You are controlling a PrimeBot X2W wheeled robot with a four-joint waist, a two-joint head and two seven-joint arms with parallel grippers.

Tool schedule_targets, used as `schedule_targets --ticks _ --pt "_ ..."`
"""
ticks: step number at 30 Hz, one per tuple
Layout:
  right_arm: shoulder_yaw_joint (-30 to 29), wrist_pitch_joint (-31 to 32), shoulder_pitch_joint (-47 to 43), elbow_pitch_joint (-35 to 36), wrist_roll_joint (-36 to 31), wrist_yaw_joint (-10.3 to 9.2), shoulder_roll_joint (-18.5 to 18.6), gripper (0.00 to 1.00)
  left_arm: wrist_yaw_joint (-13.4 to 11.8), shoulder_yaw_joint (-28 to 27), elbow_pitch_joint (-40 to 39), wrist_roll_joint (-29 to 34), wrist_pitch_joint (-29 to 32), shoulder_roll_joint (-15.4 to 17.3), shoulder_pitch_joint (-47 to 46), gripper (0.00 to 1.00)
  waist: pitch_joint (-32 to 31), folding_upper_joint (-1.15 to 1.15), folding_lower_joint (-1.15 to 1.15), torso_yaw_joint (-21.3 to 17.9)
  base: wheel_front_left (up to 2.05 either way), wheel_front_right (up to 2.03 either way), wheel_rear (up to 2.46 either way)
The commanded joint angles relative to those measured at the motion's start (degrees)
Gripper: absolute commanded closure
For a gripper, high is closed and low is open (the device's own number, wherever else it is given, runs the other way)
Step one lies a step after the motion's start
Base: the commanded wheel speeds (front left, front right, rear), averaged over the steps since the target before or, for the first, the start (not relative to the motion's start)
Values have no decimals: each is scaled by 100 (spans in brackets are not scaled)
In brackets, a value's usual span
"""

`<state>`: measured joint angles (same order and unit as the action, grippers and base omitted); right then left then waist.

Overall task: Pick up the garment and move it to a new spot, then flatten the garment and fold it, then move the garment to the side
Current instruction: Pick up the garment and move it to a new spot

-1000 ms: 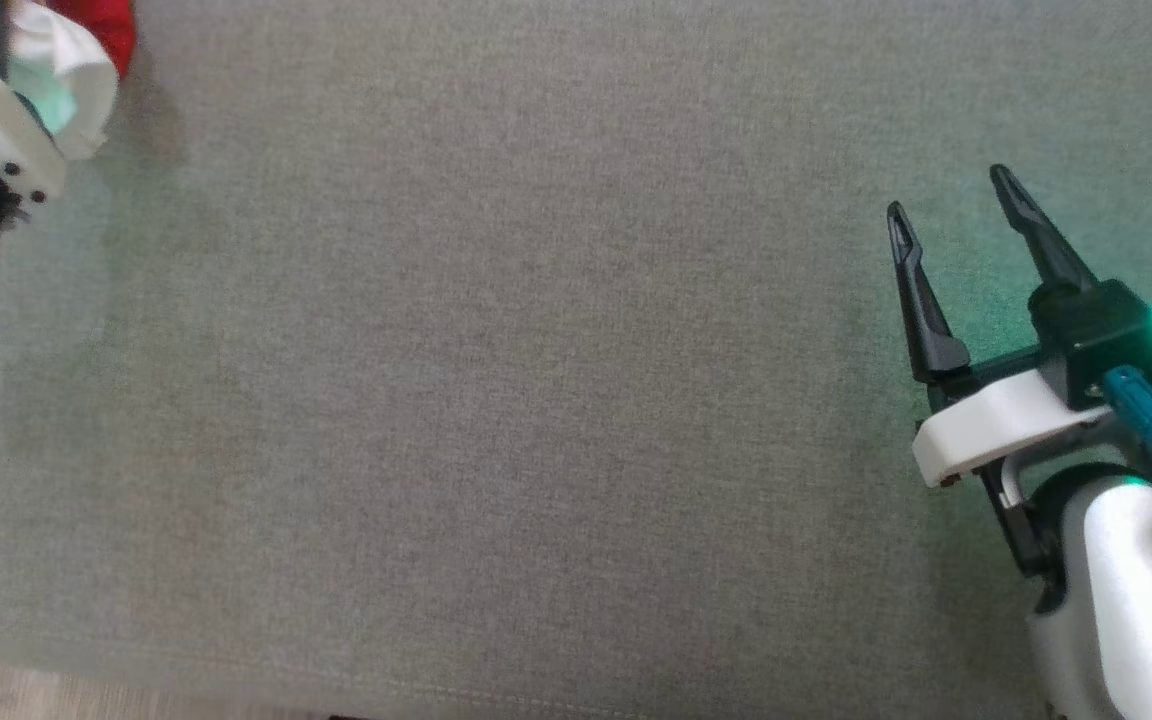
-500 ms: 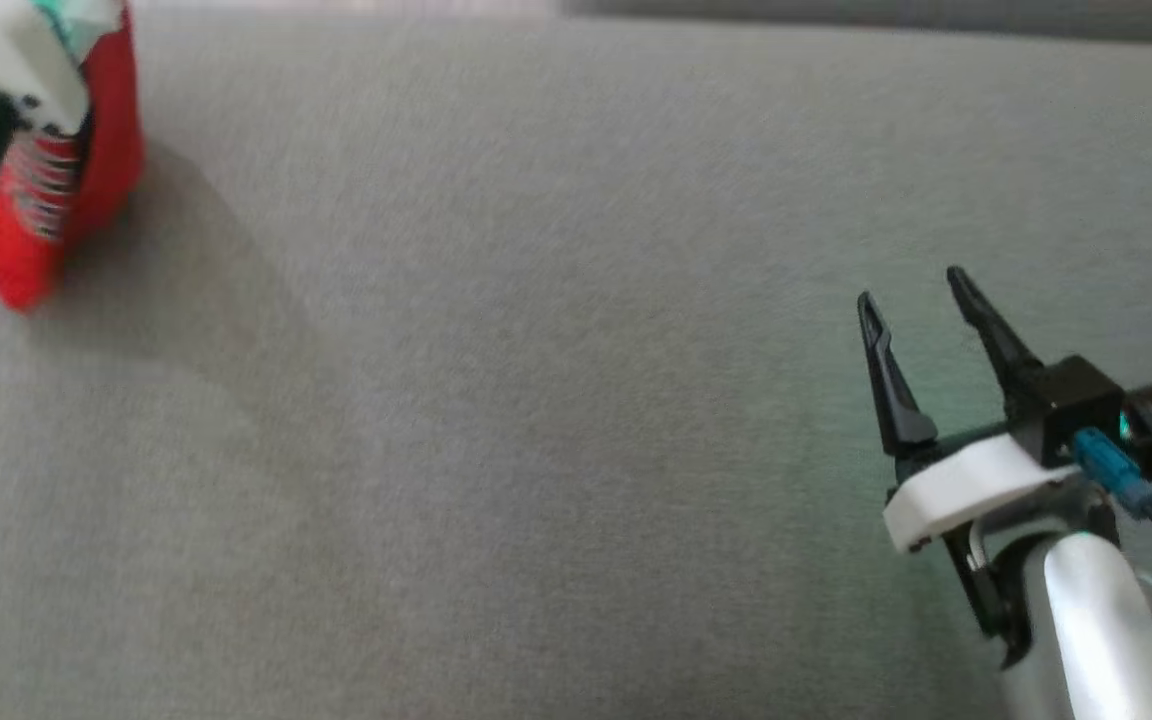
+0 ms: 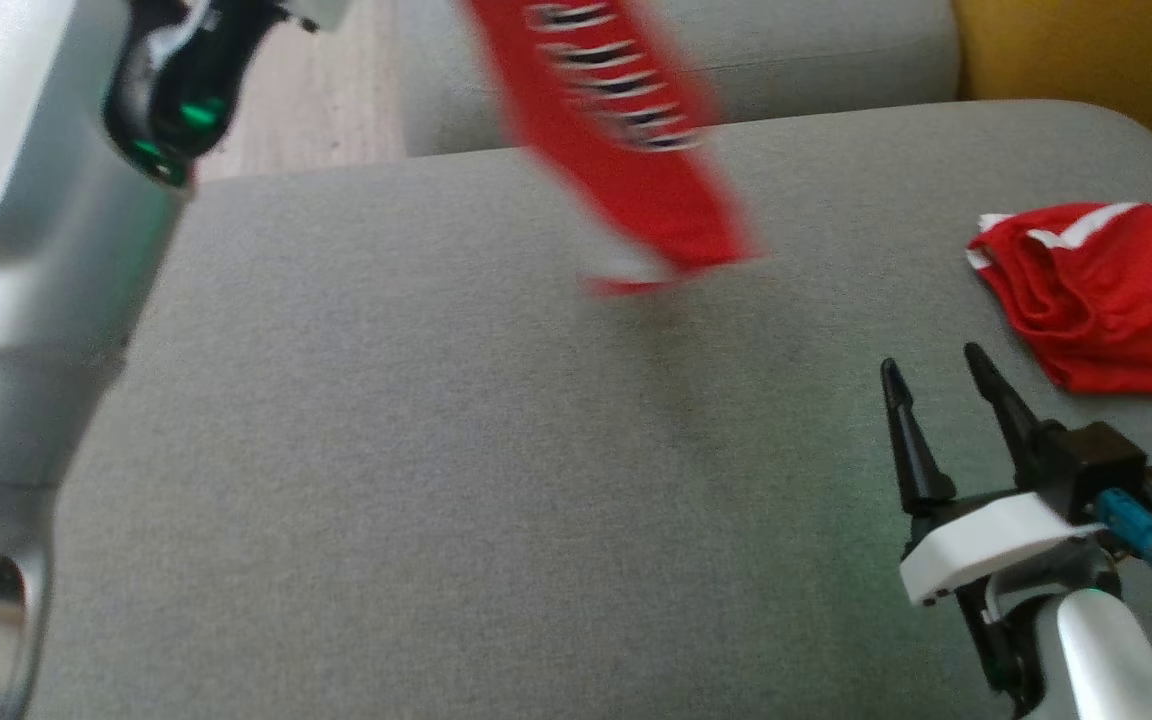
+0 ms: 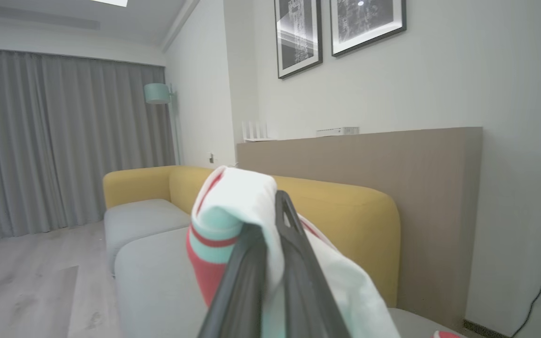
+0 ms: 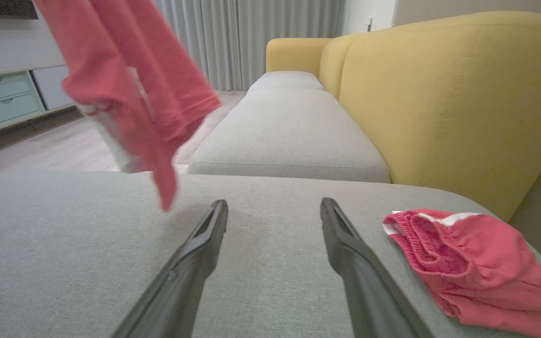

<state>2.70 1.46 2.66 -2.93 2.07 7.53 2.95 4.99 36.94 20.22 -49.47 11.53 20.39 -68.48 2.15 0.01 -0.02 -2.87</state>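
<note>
The garment [image 3: 626,150] is red with a striped patch and a white and mint edge. It hangs blurred in the air over the far part of the grey seat cushion [image 3: 436,450]. In the left wrist view my left gripper [image 4: 268,213] is shut on its white and mint fold [image 4: 233,197], held high above the sofa. The garment [image 5: 129,70] also dangles at the upper left of the right wrist view. My right gripper [image 3: 931,370] hovers low over the cushion's right part, open and holding nothing, its fingers [image 5: 204,239] spread wide.
A second red piece of clothing [image 3: 1096,290] with a white band lies crumpled on the cushion just right of my right gripper. The yellow sofa back [image 5: 439,94] rises behind it. Another grey cushion [image 5: 289,136] and wooden floor [image 4: 26,281] lie beyond. My left forearm [image 3: 26,200] fills the left side.
The head camera has tilted up, so the whole view shifted. My left arm has risen and swung the garment rightwards, over the cushion's middle. The right gripper stays open.
</note>
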Motion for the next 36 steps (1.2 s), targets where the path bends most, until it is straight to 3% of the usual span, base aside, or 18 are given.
schedule_targets --ticks 1,7,13,23,24,25,26,36 --pt "72 -87 149 175 71 -4 -6 0 -78 -262 -213 -95 22 167 -95 100 35 -1 2 -59 0 0 0" --pt "-18 -156 164 197 117 -4 -7 0 -365 -178 -376 -361 -182 128 1208 100 373 -1 2 -60 0 0 0" --pt "-24 -195 257 196 121 -4 -7 0 -535 -219 263 -652 -726 134 2690 100 702 -1 2 -117 0 0 0" --pt "-111 -250 363 121 66 -4 -7 0 -470 -465 1266 -925 -1303 153 3421 100 951 -1 2 -131 0 0 0" --pt "-111 -257 362 104 72 -4 -7 0 -459 -468 1301 -923 -1340 147 3430 69 952 -1 2 -119 0 0 0" --pt "-109 -261 359 92 78 -4 -7 0 -454 -468 1328 -907 -1395 139 3436 7 947 -1 2 -105 0 0 0" --pt "-111 -264 355 79 83 -4 -7 0 -459 -467 1352 -881 -1463 128 3438 0 934 -1 2 -86 0 0 0" --pt "-104 -253 265 13 27 -4 -7 0 -415 -437 1129 -736 -1993 112 3730 0 571 -1 2 109 0 0 0"
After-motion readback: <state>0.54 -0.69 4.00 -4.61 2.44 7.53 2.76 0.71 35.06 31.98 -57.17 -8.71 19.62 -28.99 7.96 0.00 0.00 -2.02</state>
